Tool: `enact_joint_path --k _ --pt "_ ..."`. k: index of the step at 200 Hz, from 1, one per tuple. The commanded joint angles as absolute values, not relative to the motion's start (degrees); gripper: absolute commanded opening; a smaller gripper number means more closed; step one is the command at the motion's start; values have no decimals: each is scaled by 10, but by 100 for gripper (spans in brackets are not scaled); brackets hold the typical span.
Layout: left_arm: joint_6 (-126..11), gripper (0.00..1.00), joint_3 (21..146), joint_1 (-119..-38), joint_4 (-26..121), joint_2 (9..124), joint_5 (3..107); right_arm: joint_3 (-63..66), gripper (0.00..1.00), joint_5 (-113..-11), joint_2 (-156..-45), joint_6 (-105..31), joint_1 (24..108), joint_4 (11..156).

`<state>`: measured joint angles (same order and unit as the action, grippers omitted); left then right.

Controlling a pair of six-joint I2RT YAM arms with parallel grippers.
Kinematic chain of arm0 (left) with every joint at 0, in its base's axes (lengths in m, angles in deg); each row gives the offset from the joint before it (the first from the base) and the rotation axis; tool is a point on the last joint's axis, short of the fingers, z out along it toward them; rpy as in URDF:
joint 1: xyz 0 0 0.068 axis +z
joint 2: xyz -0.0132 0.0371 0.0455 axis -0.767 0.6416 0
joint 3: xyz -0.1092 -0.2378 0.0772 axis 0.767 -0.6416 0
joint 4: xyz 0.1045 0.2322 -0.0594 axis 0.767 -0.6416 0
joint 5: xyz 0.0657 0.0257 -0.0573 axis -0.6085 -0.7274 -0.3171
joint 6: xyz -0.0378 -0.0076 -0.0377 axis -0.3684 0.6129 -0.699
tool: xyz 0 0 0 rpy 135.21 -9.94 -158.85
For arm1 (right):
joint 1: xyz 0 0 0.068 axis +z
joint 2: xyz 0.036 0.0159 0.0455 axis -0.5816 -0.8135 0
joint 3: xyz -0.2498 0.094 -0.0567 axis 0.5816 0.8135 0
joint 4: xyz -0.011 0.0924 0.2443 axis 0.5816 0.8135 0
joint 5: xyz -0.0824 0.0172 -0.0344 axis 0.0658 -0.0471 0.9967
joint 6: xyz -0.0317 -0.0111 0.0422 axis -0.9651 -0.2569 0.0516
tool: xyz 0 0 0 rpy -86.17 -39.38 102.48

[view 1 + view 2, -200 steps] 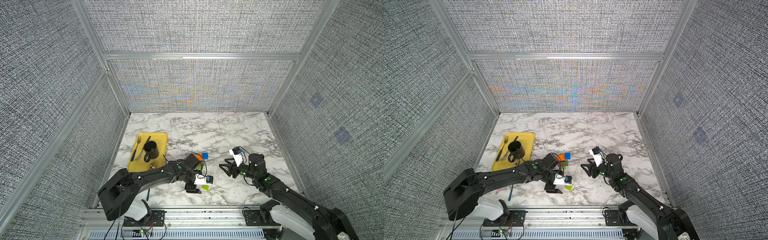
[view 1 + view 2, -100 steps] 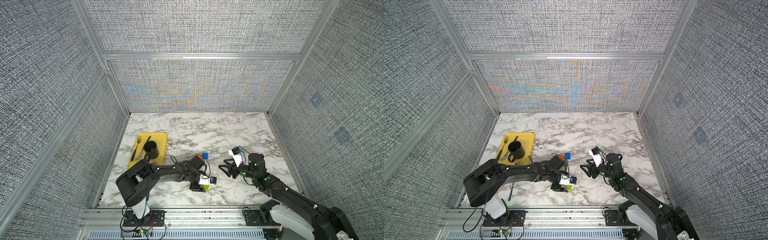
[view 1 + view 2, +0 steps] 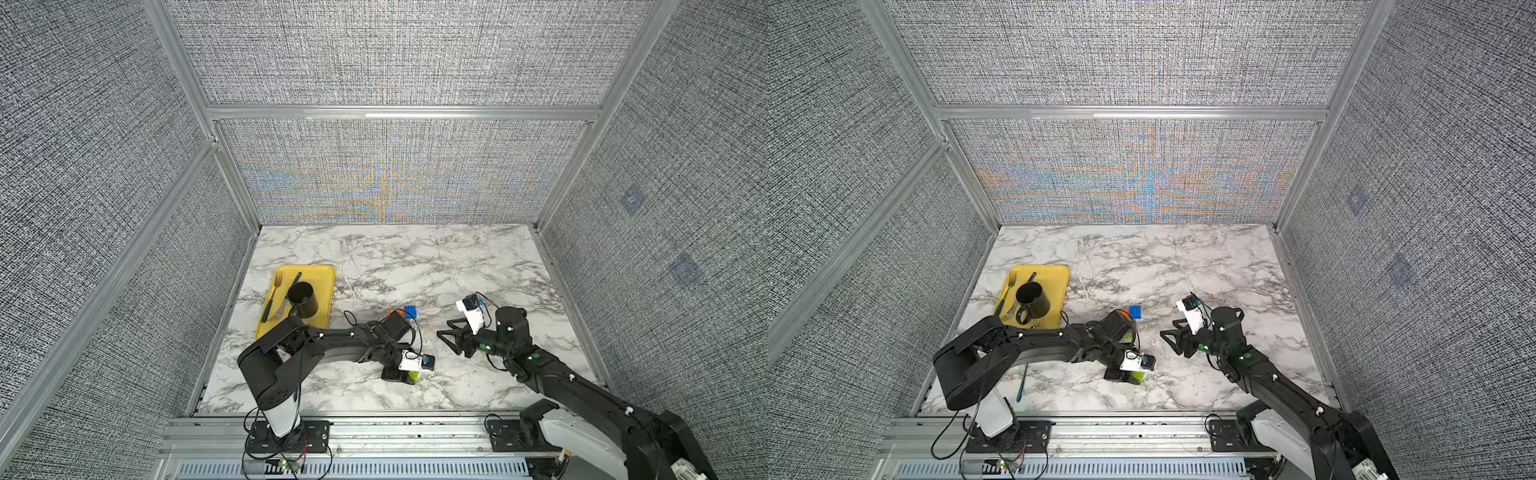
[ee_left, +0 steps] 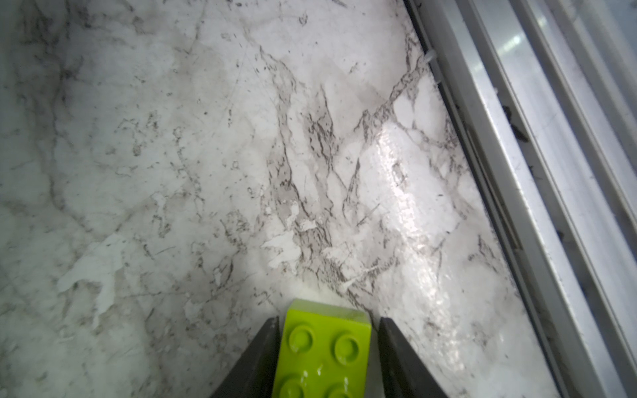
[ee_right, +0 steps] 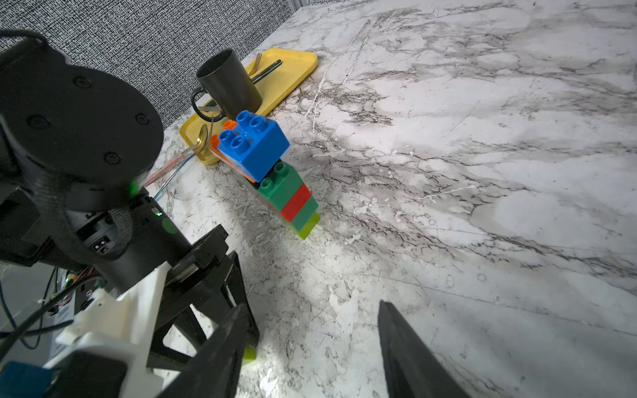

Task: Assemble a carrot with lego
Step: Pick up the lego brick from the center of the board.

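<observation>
Left gripper [image 4: 325, 348] down low on the white grey-veined marble tabletop [image 3: 415, 266] near the front rail, its two black fingers [image 4: 262, 355] flanking a loose lime-green square studded plastic brick [image 4: 324, 348]. In the left wrist view both fingers sit just beside the brick's sides with thin gaps showing, so cannot tell if it is actually pinched or just bracketed. In both top views the brick shows as a lime bit [image 3: 414, 376] under the gripper's white camera mount.

Right gripper [image 5: 310, 348] hovers above the marble, jaws spread apart, nothing between them; seen in a top view [image 3: 451, 338] pointing toward the left arm.

Partly built carrot, an upright stack of joined plastic bricks [image 5: 275, 172], stands on the marble behind the left arm's wrist: lime at the bottom, then dark green, red, dark green, a black bit, orange, blue square on top. It is upright, not leaning. In a top view only its blue and orange top [image 3: 1133, 312] peeks out behind the left wrist, near the tray but apart from it.

Yellow plastic rectangular tray [image 3: 322, 274] at the table's left side holds a black mug [image 3: 302, 298], upright, and metal cutlery [image 3: 276, 291] lying beside the mug
</observation>
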<state>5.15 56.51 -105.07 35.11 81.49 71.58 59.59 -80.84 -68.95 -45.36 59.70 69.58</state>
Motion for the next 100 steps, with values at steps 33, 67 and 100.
enact_joint_path --k 33,67,100 --pt "64 51 557 -1050 306 818 693 599 62 -815 -693 -456 597 684" --pt "67 50 554 -1050 306 816 696 599 62 -817 -695 -457 598 683" --pt "72 48 554 -1049 302 816 697 600 62 -817 -695 -457 598 682"
